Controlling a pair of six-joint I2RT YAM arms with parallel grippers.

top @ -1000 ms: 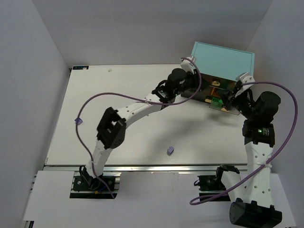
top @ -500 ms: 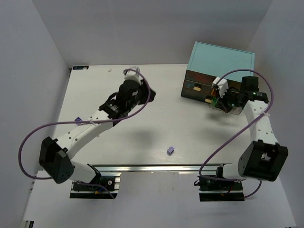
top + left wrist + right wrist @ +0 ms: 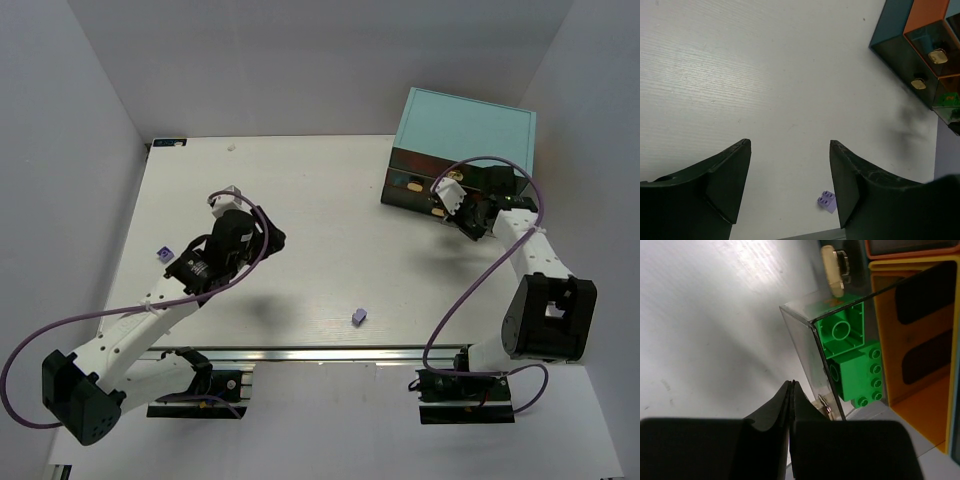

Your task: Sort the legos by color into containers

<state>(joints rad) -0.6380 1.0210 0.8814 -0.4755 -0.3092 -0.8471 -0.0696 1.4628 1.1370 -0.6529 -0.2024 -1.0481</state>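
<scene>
A teal cabinet at the back right holds the containers, small clear drawers with tan handles. One drawer stands pulled out with green legos inside. My right gripper is shut, its tips just beside that drawer's front wall and handle; the top view shows it at the cabinet front. My left gripper is open and empty over the table's left middle. A lavender lego lies below it near the front edge. Another lavender lego lies at the left.
White walls close in the table on the left, back and right. A metal rail runs along the front edge. Orange-framed drawer slots sit beside the open green drawer, with a tan knob above it.
My left arm has drawn back from the cabinet to the table's left middle, and its jaws have opened. The right arm has shifted its elbow while its shut gripper has come down to the green drawer.
</scene>
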